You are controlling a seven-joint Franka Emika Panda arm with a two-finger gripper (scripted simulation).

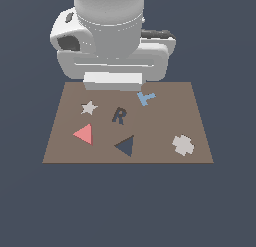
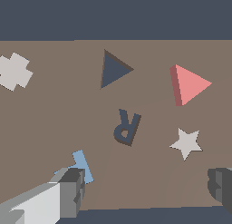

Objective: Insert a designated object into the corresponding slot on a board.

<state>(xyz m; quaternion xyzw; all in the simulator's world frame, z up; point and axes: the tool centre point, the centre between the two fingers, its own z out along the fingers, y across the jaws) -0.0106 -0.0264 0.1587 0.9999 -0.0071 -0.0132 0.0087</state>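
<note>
Salmon-red and flat, the triangle piece (image 1: 84,134) lies untouched on the matte brown board (image 1: 200,141) just beside the dark navy triangle slot (image 1: 125,145), so grasping and insertion both remain, while the gripper (image 2: 145,191) hovers near the board's far edge, jaws wide apart and empty.

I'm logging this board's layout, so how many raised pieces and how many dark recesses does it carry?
Raised pieces: 4 (red triangle, pale star, blue piece, pale cross)
Dark recesses: 2 (triangle slot, letter R)
Total: 6
</note>
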